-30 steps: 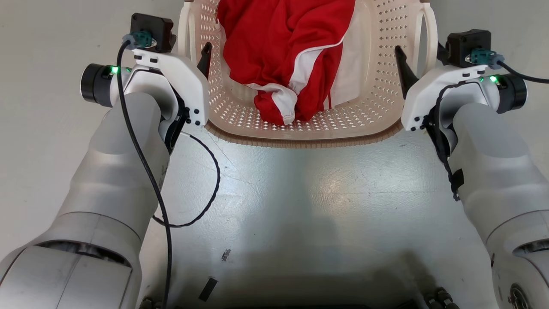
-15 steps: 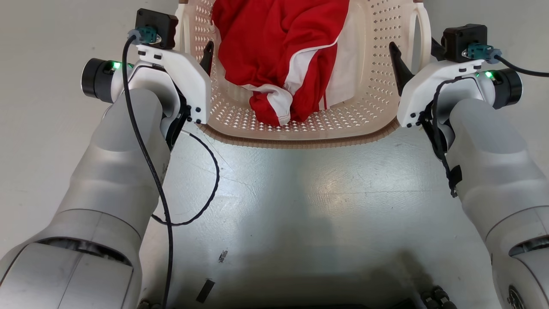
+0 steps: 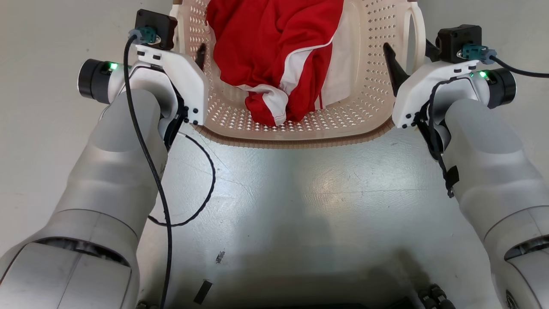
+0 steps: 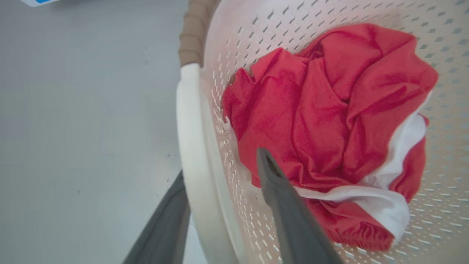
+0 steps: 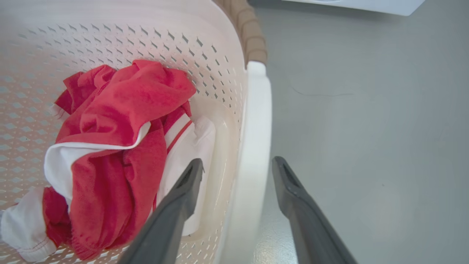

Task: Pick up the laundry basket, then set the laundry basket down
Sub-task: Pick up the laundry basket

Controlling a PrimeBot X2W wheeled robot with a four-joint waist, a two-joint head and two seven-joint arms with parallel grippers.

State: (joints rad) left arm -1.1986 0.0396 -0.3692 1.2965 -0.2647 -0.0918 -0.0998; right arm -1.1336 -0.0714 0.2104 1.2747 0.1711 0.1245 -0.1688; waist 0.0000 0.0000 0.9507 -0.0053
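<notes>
The laundry basket point(image 3: 300, 141) stands on the grey floor, cream and perforated with a brown rim, holding a red-and-white garment point(image 3: 274, 43). My left gripper point(image 3: 188, 51) straddles the basket's left white handle point(image 4: 192, 146): one finger lies outside it and the other inside the basket point(image 4: 256, 29), with a gap left beside the handle. My right gripper point(image 3: 409, 49) is open around the right handle point(image 5: 254, 146). In the right wrist view that gripper point(image 5: 238, 162) has one finger inside the basket point(image 5: 110, 36) and one over the floor. The left gripper point(image 4: 221, 165) is open too.
Grey floor point(image 3: 300, 206) lies all round the basket. A white appliance edge point(image 5: 348, 3) shows at the far side in the right wrist view. A black cable point(image 3: 201, 189) loops off my left forearm. My dark base point(image 3: 300, 296) fills the near edge.
The left gripper's inner finger has drawn in toward the handle, narrowing the gap. The whole head picture has shifted slightly. The right gripper keeps its spread.
</notes>
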